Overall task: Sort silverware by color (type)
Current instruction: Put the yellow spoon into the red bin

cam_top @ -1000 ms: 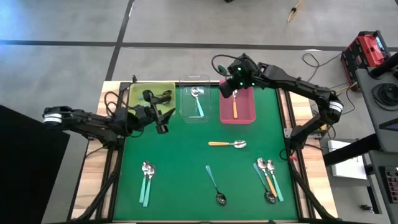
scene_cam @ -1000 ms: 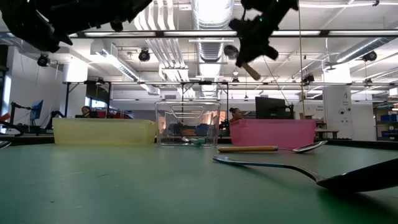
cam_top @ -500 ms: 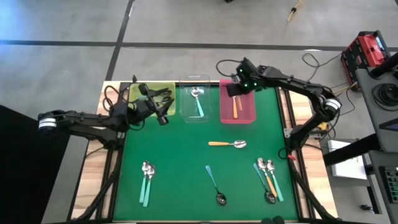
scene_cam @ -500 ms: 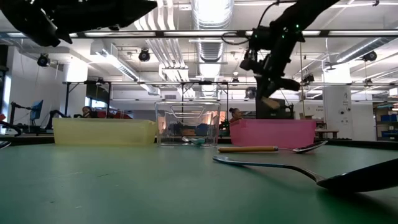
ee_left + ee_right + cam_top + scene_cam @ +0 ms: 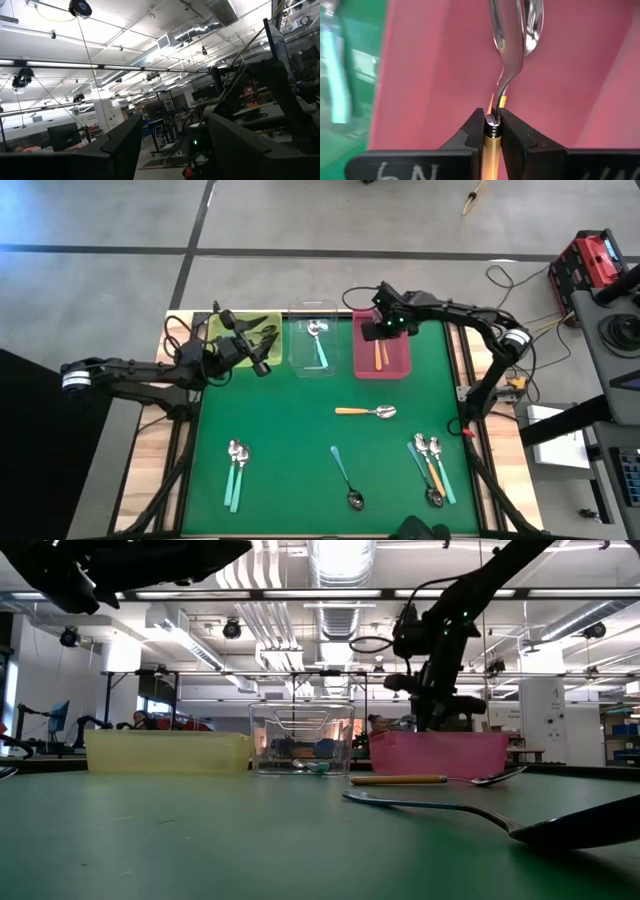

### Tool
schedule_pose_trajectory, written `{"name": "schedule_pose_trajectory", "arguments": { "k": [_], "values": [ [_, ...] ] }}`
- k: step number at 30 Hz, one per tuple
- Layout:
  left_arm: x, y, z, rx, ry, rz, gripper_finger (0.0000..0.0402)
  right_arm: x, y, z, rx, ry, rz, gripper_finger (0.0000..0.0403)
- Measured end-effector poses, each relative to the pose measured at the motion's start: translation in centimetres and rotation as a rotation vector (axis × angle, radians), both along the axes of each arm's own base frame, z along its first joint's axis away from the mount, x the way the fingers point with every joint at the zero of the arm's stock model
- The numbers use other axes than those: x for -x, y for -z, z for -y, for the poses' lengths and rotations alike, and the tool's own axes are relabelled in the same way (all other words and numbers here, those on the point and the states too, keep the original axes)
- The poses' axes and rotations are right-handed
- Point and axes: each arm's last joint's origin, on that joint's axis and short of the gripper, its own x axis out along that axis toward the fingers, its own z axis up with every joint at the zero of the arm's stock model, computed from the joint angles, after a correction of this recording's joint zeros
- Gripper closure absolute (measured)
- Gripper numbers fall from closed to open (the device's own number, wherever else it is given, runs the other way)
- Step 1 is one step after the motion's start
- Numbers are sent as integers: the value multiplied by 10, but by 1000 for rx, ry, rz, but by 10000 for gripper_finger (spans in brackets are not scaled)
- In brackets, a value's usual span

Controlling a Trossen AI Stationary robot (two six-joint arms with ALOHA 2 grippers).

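High view, right gripper (image 5: pixel 378 332) clamped on orange spoon (image 5: pixel 492 142) inside pink bin (image 5: pixel 400 368) near its left wall, left gripper (image 5: pixel 262 348) spread, empty, over yellow bin's (image 5: pixel 215 327) edge, remaining spoons (image 5: pixel 430 465) on open mat (image 5: pixel 290 440).

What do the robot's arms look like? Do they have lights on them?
Both arms are thin, dark and jointed, with pale bands at the elbows. The right gripper has tiny green lights beside it and flat black fingers. Black cables trail by the left gripper.
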Motion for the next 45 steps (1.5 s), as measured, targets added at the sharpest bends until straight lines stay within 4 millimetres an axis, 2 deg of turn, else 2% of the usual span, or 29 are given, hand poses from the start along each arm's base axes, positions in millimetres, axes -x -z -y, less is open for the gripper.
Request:
{"name": "schedule_pose_trajectory", "arguments": {
  "k": [4, 11, 18, 38, 45],
  "values": [
    [-3, 0, -1, 6, 2, -8, 192, -2, 10, 2, -26, 0, -28, 374],
    [-5, 1, -1, 7, 2, -11, 192, -4, 18, 3, -42, 8, -44, 371],
    [-6, 4, -2, -6, -10, -54, 192, -3, 17, 3, -32, 15, -53, 371],
    [-7, 1, -2, -3, -7, -38, 192, -3, 18, 4, -46, 132, -52, 370],
    [-7, 1, -2, -3, -7, -38, 192, 1, 28, 0, -63, 145, -84, 370]
  ]
}}
